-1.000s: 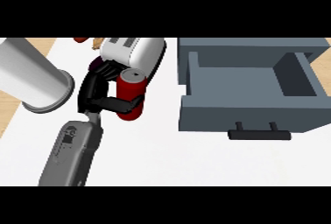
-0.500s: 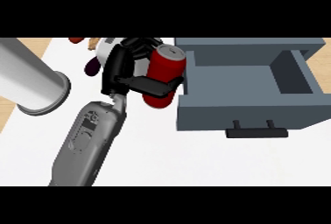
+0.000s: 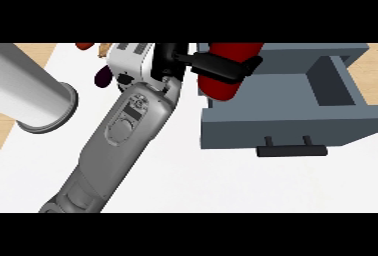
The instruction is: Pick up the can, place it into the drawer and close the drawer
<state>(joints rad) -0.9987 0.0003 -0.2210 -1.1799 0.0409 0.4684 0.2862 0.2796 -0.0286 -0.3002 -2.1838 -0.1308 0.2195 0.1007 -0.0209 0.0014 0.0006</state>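
Grey forearm, black hand
Smooth grey forearm (image 3: 118,135) shell with an oval recessed panel — then black hand (image 3: 171,61) and fingers (image 3: 221,65).

The left hand (image 3: 220,64) curls round the red can (image 3: 220,89) above the open grey drawer's (image 3: 280,127) left edge.

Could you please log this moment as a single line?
left hand: shut on can | drawer: open | can: held over drawer's left edge

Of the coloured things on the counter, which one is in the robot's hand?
The red can, at the open drawer's left edge: the hand's black fingers curl round it. The small purple thing left of the wrist lies untouched.
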